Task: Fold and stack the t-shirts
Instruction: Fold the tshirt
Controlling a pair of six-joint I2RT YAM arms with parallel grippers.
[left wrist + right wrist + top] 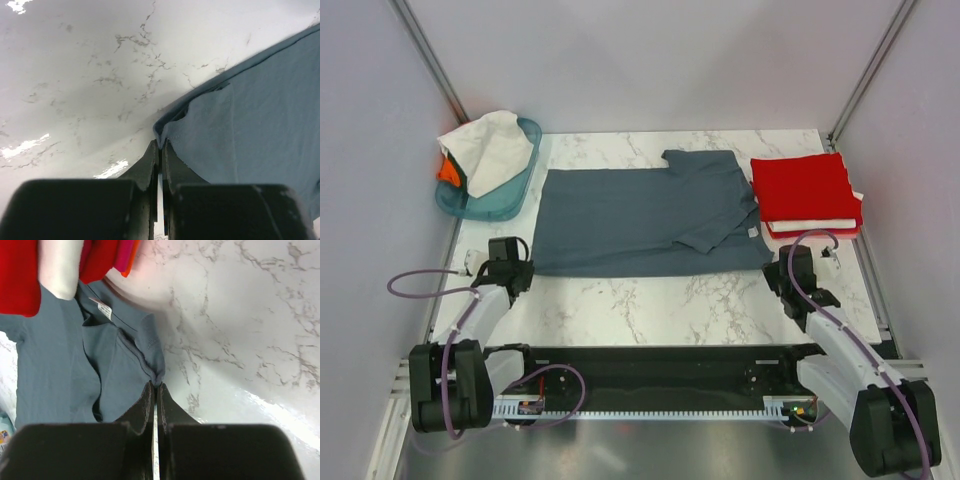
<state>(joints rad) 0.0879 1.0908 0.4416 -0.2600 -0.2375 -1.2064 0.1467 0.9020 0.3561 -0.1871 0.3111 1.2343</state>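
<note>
I have the blue-grey t-shirt [620,220] lying flat in the middle of the marble table [650,300], with its long axis running left to right across my top view. The collar end points right, toward the folded stack; the neck label [104,310] shows there on the right wrist camera. The hem is the straight left edge. One sleeve [700,160] juts past the far edge. The other is folded over the body near the collar (creased, so its outline is hard to follow).

The left gripper [160,146] is pressed together on the shirt's near left corner, with the cloth edge raised a little at the tips. The right gripper [156,386] is likewise closed, pinching a ridge of cloth at the near right corner, by the collar. In both wrist views the fingers cover whatever cloth sits between them, so I cannot tell how deep either bite goes.

At far right, just beside the collar end, a folded red t-shirt [805,188] tops the stack. Only an edge shows of the white t-shirt [810,227] beneath it. The right wrist view cuts the stack off at the top of the frame and blurs it. At far left the teal basket [515,195] holds a crumpled white shirt [488,150], with just a scrap of orange cloth [447,172] showing under it.
</note>
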